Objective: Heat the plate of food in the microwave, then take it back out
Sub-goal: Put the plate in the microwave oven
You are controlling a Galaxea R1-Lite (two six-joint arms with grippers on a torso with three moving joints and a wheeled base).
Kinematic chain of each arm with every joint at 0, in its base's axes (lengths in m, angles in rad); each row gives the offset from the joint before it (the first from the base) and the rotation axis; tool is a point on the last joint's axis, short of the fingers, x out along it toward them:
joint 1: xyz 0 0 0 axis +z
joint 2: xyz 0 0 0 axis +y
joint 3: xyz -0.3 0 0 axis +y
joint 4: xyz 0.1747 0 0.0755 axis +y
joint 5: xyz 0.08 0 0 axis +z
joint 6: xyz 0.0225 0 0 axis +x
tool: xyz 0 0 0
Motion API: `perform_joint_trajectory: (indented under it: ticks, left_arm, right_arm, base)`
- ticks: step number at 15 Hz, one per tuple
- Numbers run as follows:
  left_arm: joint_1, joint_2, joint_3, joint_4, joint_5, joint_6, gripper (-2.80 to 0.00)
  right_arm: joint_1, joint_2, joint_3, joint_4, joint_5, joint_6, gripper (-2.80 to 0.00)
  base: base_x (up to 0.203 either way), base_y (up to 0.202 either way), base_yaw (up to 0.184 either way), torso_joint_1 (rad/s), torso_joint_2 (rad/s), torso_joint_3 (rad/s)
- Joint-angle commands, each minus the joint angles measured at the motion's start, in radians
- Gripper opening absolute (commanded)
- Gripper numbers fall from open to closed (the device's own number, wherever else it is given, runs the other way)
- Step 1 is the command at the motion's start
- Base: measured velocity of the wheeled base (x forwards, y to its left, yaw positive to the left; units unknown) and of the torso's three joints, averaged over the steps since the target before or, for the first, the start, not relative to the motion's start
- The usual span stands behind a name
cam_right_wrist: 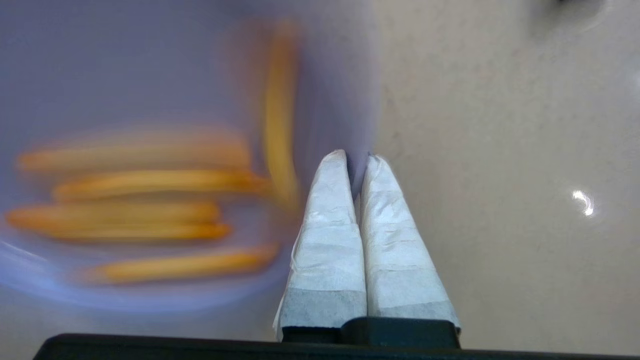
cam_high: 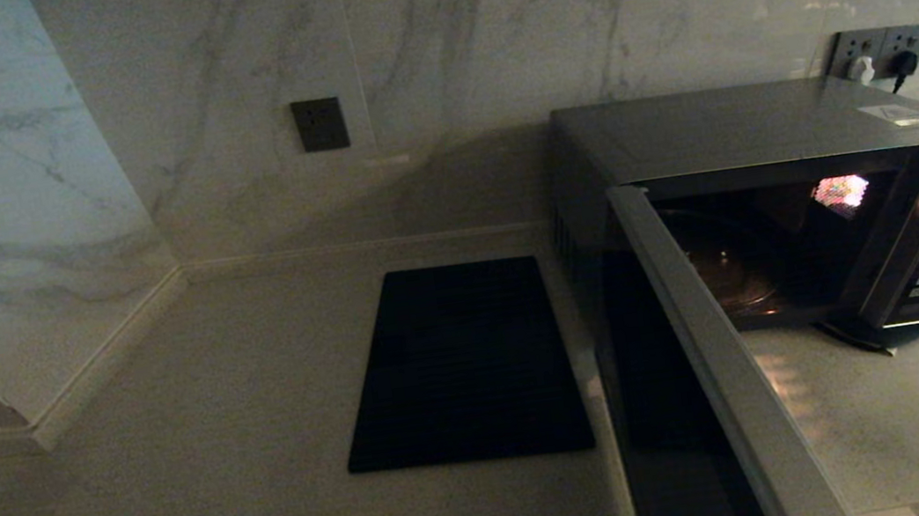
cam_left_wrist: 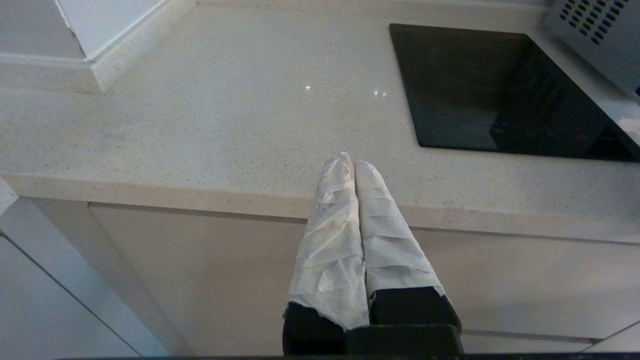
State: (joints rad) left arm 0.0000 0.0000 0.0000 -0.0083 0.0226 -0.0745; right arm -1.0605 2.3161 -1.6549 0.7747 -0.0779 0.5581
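Over on the right, the right gripper (cam_right_wrist: 356, 159) has its taped fingers (cam_right_wrist: 327, 235) pinched together on the rim of the plate (cam_right_wrist: 100, 75), which sits low over the pale counter (cam_right_wrist: 500, 150) with its orange sticks (cam_right_wrist: 150, 180) lying mostly side by side. From the head view neither arm shows; the microwave (cam_high: 762, 129) stands with its door (cam_high: 705, 368) swung wide and the cavity lit, beside the black cooktop (cam_high: 465, 364). Down by the counter's front edge, the left gripper (cam_left_wrist: 352, 162) hangs closed, holding nothing.
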Motion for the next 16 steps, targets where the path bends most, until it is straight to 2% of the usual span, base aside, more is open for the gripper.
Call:
perform_joint_trajectory:
  ticks: [1, 16]
  left_arm:
    - [0.000, 0.002, 0.000, -0.001, 0.000, -0.001, -2.80]
    - [0.000, 0.002, 0.000, -0.001, 0.000, -0.001, -2.80]
  right_arm:
    - [0.001, -0.012, 0.004, 0.011, 0.001, 0.002, -2.80]
    - [0.001, -0.086, 0.015, 0.011, 0.022, 0.003, -2.80]
  base:
    - [0.000, 0.000, 0.000, 0.000, 0.00, 0.000]
    - [0.000, 0.000, 0.000, 0.000, 0.00, 0.000]
